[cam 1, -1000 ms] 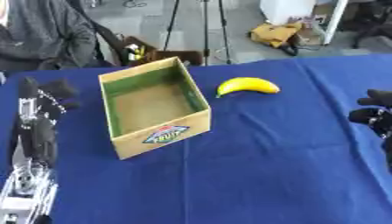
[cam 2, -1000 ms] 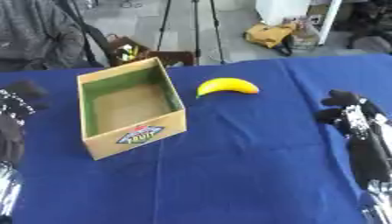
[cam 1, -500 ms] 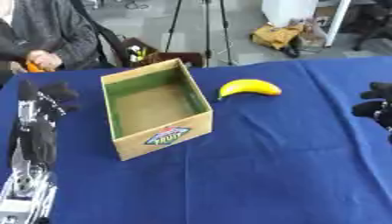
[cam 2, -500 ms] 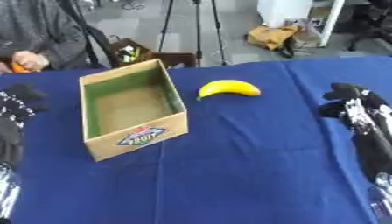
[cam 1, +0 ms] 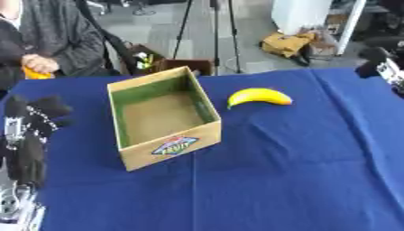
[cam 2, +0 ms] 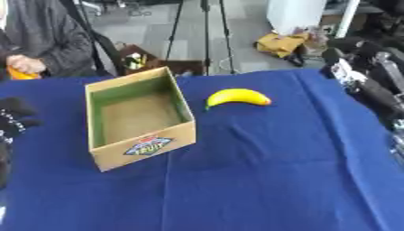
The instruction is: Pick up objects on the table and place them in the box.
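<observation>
Blue-clothed table (cam 1: 300, 180) with open cardboard box (cam 1: 163, 118) and yellow banana (cam 1: 259, 96) just beside.

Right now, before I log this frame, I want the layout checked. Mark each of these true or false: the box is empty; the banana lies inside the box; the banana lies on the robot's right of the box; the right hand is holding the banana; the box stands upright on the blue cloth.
1. The box is empty. True: only its bare floor shows.
2. The banana lies inside the box. False: it lies on the blue cloth, apart from the box.
3. The banana lies on the robot's right of the box. True.
4. The right hand is holding the banana. False: it is raised near the table's right edge, apart from the banana.
5. The box stands upright on the blue cloth. True: its open side faces up.
</observation>
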Robot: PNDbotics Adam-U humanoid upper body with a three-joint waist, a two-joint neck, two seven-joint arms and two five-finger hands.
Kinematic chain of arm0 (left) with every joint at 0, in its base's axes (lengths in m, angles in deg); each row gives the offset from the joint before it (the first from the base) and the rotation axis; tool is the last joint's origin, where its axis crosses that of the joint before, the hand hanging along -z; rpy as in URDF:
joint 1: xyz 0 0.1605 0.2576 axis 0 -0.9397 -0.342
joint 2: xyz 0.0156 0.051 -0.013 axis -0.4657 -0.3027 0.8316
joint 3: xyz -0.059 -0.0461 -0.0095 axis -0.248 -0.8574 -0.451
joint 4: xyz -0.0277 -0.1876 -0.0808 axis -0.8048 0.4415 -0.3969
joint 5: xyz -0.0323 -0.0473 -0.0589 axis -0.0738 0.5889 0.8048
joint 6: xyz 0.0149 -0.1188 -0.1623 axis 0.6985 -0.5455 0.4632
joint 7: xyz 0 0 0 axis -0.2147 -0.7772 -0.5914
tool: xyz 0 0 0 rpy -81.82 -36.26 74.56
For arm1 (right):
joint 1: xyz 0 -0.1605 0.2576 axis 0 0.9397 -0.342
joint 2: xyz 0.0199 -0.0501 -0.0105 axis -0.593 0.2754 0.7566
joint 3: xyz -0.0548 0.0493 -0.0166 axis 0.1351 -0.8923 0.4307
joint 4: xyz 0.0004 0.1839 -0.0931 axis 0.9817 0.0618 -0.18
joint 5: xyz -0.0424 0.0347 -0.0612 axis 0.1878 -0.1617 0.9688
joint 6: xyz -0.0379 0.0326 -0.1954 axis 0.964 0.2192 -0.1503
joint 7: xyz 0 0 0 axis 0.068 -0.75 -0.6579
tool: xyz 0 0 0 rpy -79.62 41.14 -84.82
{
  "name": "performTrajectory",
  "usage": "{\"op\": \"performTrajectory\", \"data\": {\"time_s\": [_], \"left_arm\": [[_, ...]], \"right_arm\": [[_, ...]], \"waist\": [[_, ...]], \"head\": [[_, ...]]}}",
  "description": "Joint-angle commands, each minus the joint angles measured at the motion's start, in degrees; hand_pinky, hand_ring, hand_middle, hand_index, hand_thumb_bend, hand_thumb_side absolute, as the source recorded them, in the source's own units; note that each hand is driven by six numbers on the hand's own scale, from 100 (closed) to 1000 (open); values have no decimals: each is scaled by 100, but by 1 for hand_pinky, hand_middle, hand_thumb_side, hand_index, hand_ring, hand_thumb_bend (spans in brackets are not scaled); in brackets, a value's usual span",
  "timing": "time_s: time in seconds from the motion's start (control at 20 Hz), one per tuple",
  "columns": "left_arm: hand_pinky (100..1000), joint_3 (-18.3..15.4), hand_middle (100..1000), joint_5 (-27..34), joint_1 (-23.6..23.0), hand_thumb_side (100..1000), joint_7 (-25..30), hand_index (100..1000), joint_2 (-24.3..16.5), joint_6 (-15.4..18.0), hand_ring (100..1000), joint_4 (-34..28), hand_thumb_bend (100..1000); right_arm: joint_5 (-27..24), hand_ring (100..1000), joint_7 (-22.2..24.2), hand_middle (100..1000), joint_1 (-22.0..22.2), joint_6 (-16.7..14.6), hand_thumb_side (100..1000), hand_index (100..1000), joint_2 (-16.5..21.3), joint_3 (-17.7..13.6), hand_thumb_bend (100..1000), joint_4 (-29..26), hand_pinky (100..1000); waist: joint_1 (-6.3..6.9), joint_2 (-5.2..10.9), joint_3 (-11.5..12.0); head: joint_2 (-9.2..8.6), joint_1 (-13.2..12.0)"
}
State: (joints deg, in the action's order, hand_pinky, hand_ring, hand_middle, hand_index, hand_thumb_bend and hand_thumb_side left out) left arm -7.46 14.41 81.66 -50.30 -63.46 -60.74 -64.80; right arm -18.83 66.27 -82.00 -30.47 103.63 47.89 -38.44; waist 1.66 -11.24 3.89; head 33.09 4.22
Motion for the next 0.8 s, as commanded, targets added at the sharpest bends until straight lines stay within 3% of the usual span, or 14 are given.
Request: {"op": "performTrajectory", "data": {"time_s": [0.05, 0.35, 0.8], "left_arm": [[657, 69, 547, 38, 143, 952, 87, 721, -28, 7, 678, -113, 545], [656, 239, 530, 60, 344, 952, 275, 715, 35, -1, 660, -155, 546], [656, 444, 524, 102, 593, 952, 535, 713, 124, -11, 654, -203, 545]], "right_arm": [[416, 667, 293, 720, -413, -106, 595, 830, 252, 28, 232, 755, 689], [1469, 755, 662, 779, -1241, -328, 602, 861, 116, 82, 281, 2198, 725], [2847, 850, 934, 859, -1625, -603, 567, 889, 51, 7, 386, 3101, 788]], "waist": [[-31, 55, 72], [-114, -56, 561], [-213, -217, 1161]], "head": [[-114, 145], [-275, 582], [-489, 1266]]}}
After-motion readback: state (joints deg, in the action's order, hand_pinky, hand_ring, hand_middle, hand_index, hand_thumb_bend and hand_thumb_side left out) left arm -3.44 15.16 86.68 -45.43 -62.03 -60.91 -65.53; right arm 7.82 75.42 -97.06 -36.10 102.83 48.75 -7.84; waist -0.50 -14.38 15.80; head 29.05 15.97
